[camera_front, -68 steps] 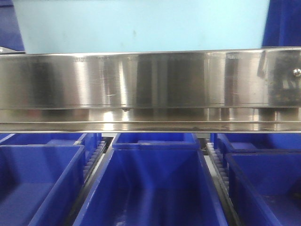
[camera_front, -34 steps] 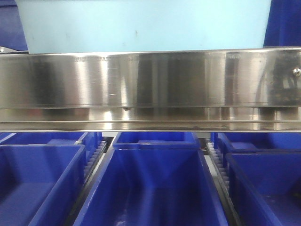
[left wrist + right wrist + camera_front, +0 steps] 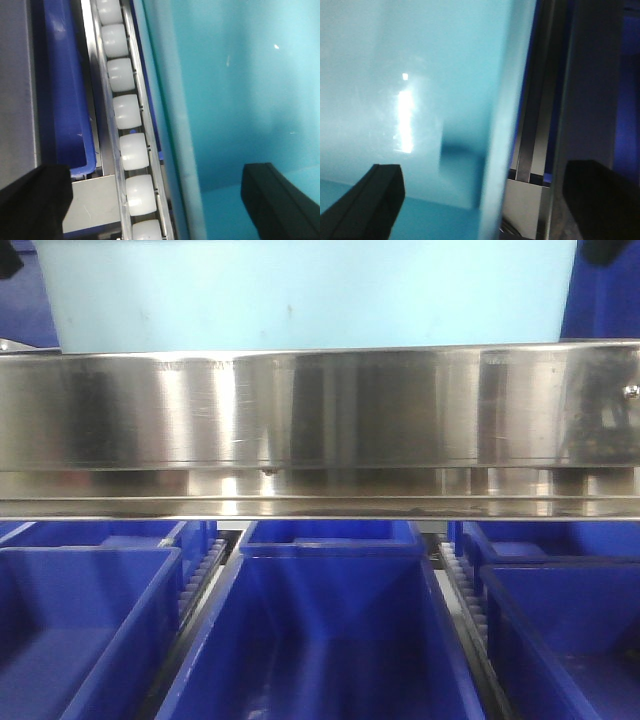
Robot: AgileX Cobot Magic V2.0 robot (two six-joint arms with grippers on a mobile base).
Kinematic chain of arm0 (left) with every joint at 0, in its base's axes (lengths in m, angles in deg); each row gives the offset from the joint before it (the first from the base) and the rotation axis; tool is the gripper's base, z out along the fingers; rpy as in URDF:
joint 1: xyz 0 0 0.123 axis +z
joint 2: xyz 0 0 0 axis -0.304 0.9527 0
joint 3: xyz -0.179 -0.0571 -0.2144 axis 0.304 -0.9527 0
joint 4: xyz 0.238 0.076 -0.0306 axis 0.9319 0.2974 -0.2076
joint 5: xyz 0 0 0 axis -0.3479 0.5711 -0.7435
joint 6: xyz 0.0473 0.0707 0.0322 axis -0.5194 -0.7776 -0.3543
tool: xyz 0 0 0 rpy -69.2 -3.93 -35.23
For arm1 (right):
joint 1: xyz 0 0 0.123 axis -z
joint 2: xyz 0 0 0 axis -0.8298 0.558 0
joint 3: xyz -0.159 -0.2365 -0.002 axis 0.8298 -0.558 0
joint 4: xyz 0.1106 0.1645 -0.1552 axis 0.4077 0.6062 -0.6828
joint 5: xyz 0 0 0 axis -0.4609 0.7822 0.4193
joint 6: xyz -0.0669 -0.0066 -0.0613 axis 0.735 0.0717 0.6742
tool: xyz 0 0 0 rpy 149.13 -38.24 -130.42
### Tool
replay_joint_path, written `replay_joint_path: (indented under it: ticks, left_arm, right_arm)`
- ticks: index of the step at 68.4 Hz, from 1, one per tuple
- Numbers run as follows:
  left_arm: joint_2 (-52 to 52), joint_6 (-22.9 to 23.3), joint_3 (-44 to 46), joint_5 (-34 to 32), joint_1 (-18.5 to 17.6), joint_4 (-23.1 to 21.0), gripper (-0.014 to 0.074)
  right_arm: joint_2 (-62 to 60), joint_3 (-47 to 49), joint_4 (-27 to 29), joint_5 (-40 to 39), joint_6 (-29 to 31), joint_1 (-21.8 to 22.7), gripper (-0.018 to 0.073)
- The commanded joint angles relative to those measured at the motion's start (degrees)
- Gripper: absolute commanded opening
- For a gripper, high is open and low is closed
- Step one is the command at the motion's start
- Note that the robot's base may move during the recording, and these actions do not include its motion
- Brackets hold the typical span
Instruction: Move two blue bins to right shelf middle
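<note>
Though the front view shows neither gripper plainly, it gives the wide picture. The aqua bin [image 3: 300,295] spans the top of that view. Its lower part is hidden behind the shiny steel front of the shelf [image 3: 320,410], so from there I cannot tell whether its base rests on the tier. Below the steel, dark bins [image 3: 320,630] stand side by side in rows, open tops toward the camera.

My wrist views give what the front misses. At my left gripper [image 3: 155,200] the two black fingers [image 3: 35,200] stand wide apart, and the bin's thick rim runs up between them. One finger is outside the bin and the other is over its aqua inside. Neither touches the wall, so this gripper is spread and holds nothing. Near the rim, on the outer side, runs a track of white rollers [image 3: 127,112], with the edge of a dark bin beyond it. The front view shows none of this at the bin's level.

My right gripper [image 3: 487,200] mirrors the left. Its fingers are far apart with the bin's blurred rim between them. One finger is over the pale inside and the other over the steel framing outside. It too is spread and grips nothing.
</note>
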Motion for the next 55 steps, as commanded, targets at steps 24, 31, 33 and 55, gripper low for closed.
replay_joint_path:
  ticks: [24, 31, 33, 55]
  left_arm:
    - [-0.5, 0.2, -0.5, -1.4, 0.0, -3.7, -0.0111]
    - [-0.5, 0.2, -0.5, -1.4, 0.0, -4.1, -0.0111]
    - [-0.5, 0.2, -0.5, -1.4, 0.0, -4.1, -0.0111]
    - [-1.8, 0.2, -0.5, -1.9, 0.0, -7.1, -0.0111]
  right_arm:
    - [-0.2, -1.5, 0.6, -1.6, 0.1, 0.1, -0.0165]
    - [-0.4, -1.5, 0.7, -1.6, 0.1, 0.1, -0.0155]
    - [-0.5, -1.5, 0.7, -1.6, 0.1, 0.1, -0.0155]
    - [-3.9, -1.4, 1.1, -6.5, 0.1, 0.1, -0.0155]
